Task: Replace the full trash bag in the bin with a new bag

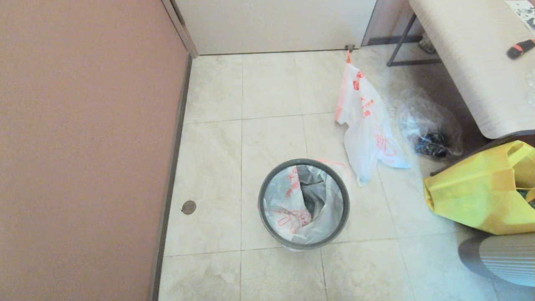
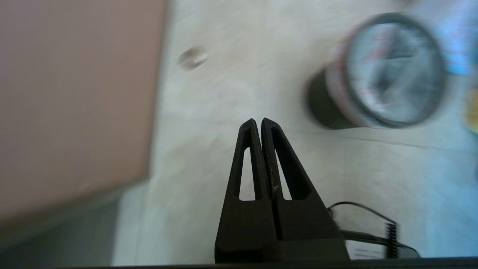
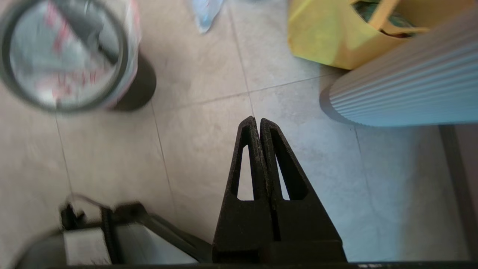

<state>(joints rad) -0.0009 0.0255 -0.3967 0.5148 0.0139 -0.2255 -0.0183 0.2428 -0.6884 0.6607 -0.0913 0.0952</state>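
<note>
The bin (image 1: 260, 200) stands on the tiled floor in the middle of the head view, its dark-grey hoop round the top. The new bag (image 1: 288, 205), white with orange-red print and characters, lines it, hem folded over the rim. The full trash bag (image 1: 368, 129) lies slumped on the floor behind and to the right, its orange drawstring tip up by the door. Neither arm shows in the head view. My left gripper (image 2: 258, 120) hangs shut and empty over bare floor, left of the bin (image 2: 321, 108). My right gripper (image 3: 257, 118) is shut and empty too, right of the bin (image 3: 142, 86).
A pink wall (image 1: 83, 146) runs along the left, with a round floor cap (image 1: 189, 207) near it. A clear plastic bag (image 1: 426, 125), a yellow tote (image 1: 480, 192), a bench (image 1: 472, 54) and a ribbed grey cylinder (image 1: 501, 255) crowd the right side.
</note>
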